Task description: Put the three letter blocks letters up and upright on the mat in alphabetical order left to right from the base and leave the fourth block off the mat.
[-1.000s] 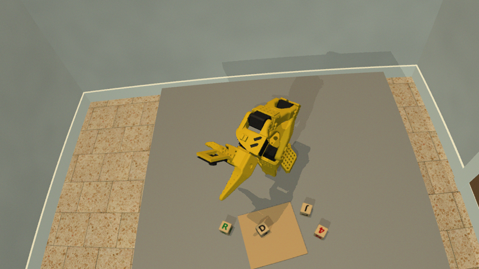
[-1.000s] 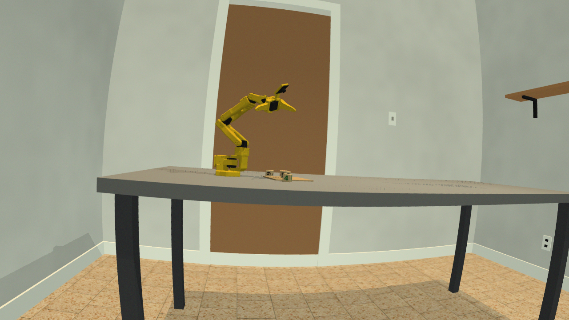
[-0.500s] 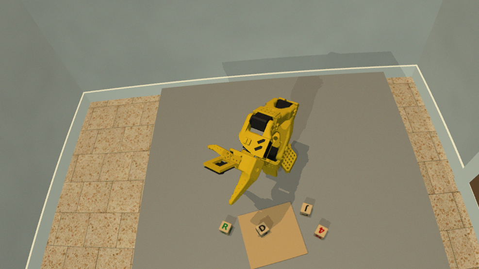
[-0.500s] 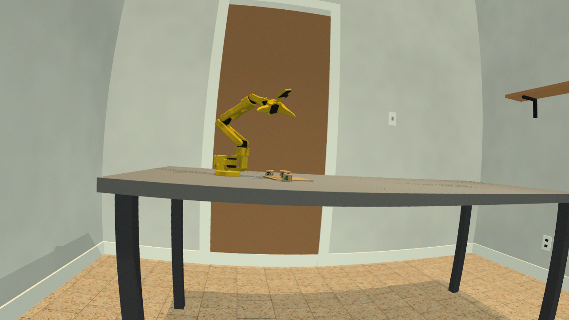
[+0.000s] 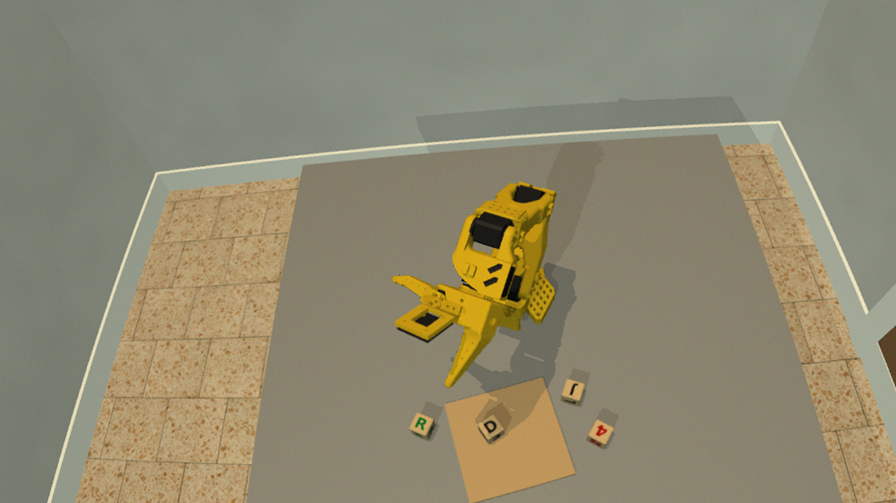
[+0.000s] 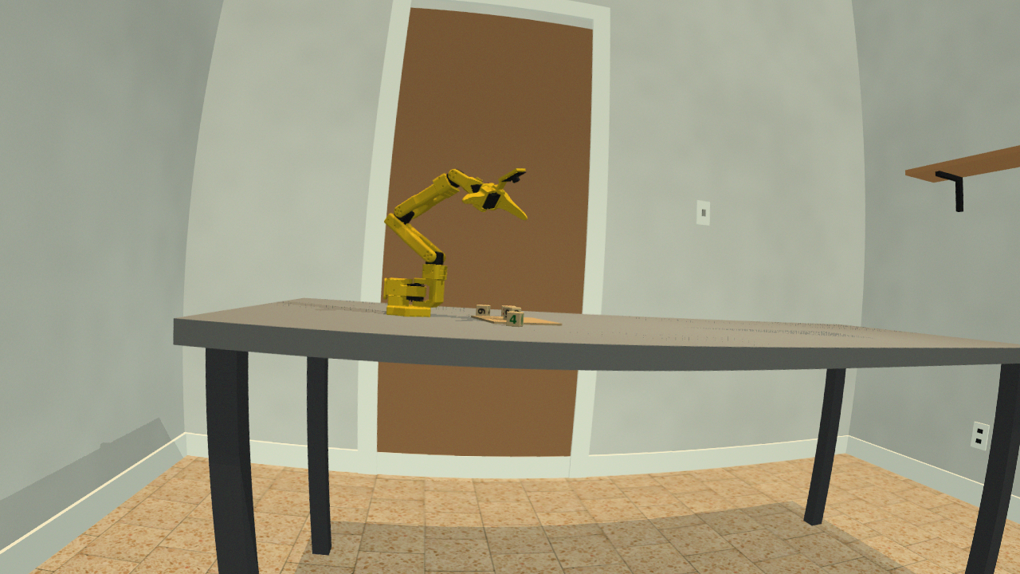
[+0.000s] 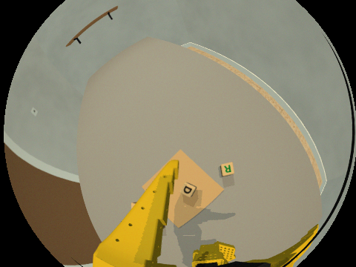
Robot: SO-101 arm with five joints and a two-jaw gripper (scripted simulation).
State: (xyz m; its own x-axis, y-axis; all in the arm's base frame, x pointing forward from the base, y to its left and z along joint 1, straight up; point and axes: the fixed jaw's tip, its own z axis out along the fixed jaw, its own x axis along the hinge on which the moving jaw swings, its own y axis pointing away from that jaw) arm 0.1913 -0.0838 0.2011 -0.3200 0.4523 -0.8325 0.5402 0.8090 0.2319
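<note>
My gripper point(image 5: 423, 331) point(image 6: 496, 206) point(image 7: 246, 193) is wide open and empty, high above the table on the base side of the mat. The tan mat point(image 5: 518, 464) point(image 7: 210, 190) lies flat. The D block point(image 5: 490, 427) point(image 7: 188, 190) lies on it, near its base-side edge; seen from the base, the letter is upside down and turned. The R block point(image 5: 422, 424) point(image 6: 515, 319) point(image 7: 227, 169) lies off the mat on the base viewer's right, roughly upside down. The J block point(image 5: 572, 391) lies off its left side, roughly upright, mostly hidden by a jaw in the wrist view.
The fourth block point(image 5: 600, 432), with a red 4 on top, lies off the mat beyond the J block, on the base viewer's left. The grey table point(image 5: 343, 475) point(image 6: 641, 335) point(image 7: 148, 111) carries the arm's base. The arm's shadow falls across part of the mat.
</note>
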